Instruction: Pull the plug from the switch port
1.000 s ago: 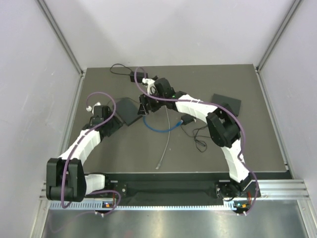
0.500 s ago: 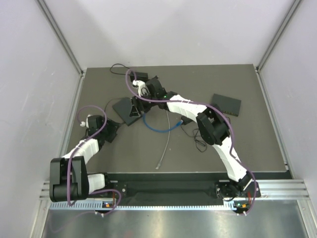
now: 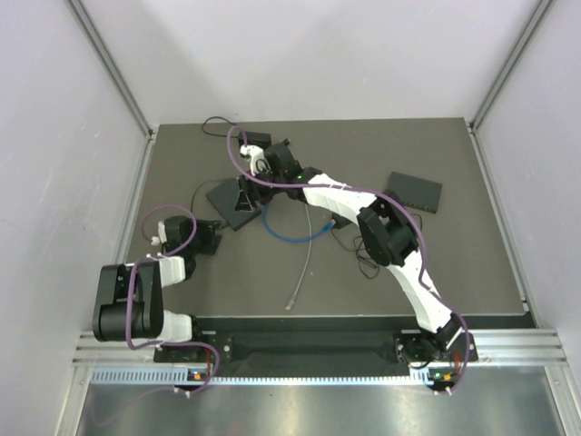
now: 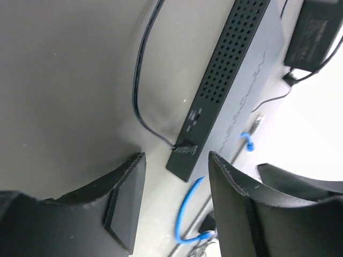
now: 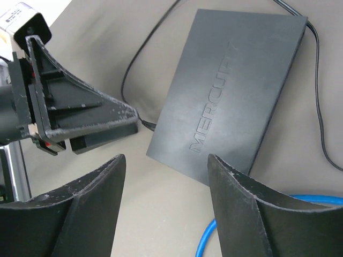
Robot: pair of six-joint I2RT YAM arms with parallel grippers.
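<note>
The switch (image 3: 229, 198) is a flat black box lying left of centre; its lid (image 5: 230, 91) carries raised lettering. A black plug (image 4: 182, 149) on a thin black cable (image 4: 140, 80) sits in a port on its end face. My left gripper (image 4: 177, 160) is open a short way in front of that end, the plug showing in the gap between its fingers, untouched. My right gripper (image 5: 166, 160) hovers open over the switch's near corner, holding nothing. The left gripper (image 3: 211, 238) stands near-left of the switch, the right gripper (image 3: 245, 195) by its right side.
A blue cable (image 3: 290, 232) loops right of the switch, with a grey cable (image 3: 304, 263) trailing toward the near edge. A power adapter (image 3: 257, 138) lies behind the switch. A second black box (image 3: 416, 189) sits at the right. More thin black leads (image 3: 363, 259) lie mid-right.
My left gripper has come down a little, still at the switch's end. My right gripper has shifted left, over the switch. The switch has not moved.
</note>
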